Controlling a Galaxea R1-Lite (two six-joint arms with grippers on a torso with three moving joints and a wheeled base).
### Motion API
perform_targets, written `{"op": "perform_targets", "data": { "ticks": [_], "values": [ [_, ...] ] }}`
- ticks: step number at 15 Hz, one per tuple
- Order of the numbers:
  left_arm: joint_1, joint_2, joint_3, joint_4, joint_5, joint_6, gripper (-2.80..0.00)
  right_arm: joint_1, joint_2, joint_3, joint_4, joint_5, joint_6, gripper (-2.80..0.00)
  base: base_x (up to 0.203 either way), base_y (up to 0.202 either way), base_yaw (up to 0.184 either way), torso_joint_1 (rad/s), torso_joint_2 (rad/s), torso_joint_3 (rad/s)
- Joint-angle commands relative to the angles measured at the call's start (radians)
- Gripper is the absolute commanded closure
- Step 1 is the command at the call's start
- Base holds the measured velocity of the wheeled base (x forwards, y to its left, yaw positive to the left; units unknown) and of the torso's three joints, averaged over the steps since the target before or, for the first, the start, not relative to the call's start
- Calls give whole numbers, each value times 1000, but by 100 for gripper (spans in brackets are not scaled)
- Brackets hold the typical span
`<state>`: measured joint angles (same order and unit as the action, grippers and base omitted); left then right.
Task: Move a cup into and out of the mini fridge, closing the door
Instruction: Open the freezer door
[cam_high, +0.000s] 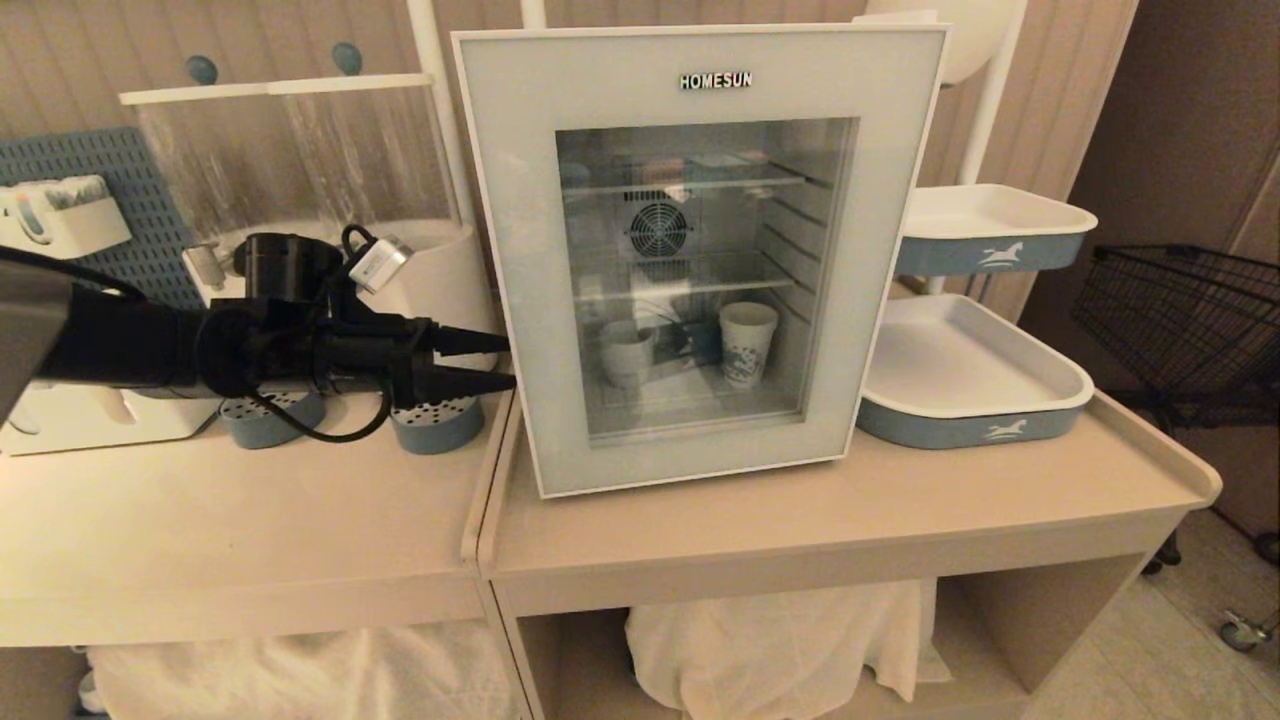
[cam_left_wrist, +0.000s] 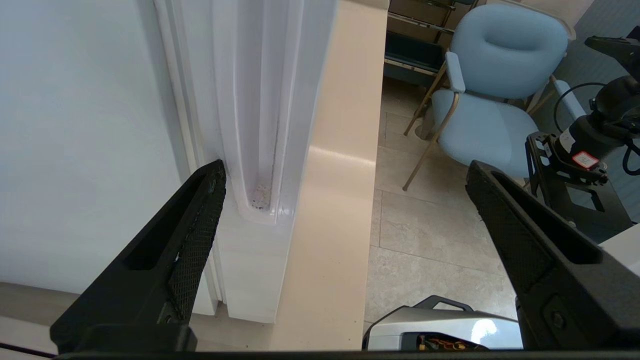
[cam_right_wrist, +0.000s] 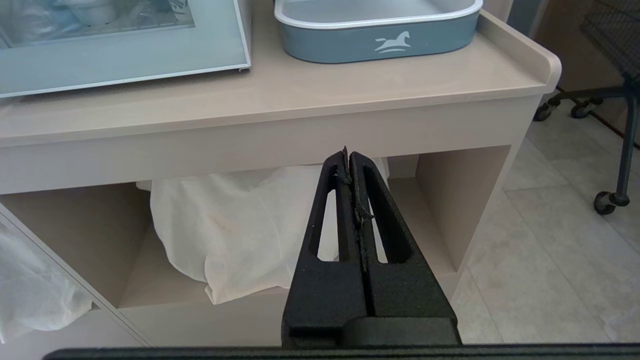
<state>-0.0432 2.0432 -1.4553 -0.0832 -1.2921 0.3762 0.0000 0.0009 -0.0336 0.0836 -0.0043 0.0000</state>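
Note:
The mini fridge (cam_high: 510, 180) stands on the beige counter, and its door (cam_high: 880, 200) looks shut. Through the glass a squat white cup (cam_high: 627, 352) sits on the fridge floor, left of a blue-printed paper cup (cam_high: 747, 342). My left gripper (cam_high: 510, 361) is open and level at the fridge's left side, near its lower front corner. In the left wrist view the left gripper (cam_left_wrist: 345, 166) straddles the door's side edge with its recessed groove (cam_left_wrist: 260, 125); one finger (cam_left_wrist: 200, 225) lies by the seam beside the fridge wall (cam_left_wrist: 75, 125). My right gripper (cam_right_wrist: 348, 156) is shut and empty, low in front of the counter.
Two white-and-blue trays (cam_high: 975, 430) (cam_high: 990, 255) stand right of the fridge. A black wire basket (cam_high: 1180, 310) is at the far right. A clear dispenser (cam_high: 300, 150) and blue dotted cups (cam_high: 435, 425) sit behind my left arm. White cloth (cam_right_wrist: 225, 230) fills the shelf below.

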Motion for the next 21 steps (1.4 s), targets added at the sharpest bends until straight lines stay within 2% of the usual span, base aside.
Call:
{"op": "perform_targets", "data": {
  "ticks": [1,4,9,21],
  "values": [
    [10,-2,5,-2,-6,7,-280,0,1,0,1,0,1,0,0,0,0,0,0,0],
    [51,-10,37,-6,-6,21,-280,0,1,0,1,0,0,0,0,0,0,0,0,0],
    [55,-40,72,-6,-7,46,-280,0,1,0,1,0,0,0,0,0,0,0,0,0],
    [5,-42,60,0,-7,26,-280,0,1,0,1,0,0,0,0,0,0,0,0,0]
  ]
}}
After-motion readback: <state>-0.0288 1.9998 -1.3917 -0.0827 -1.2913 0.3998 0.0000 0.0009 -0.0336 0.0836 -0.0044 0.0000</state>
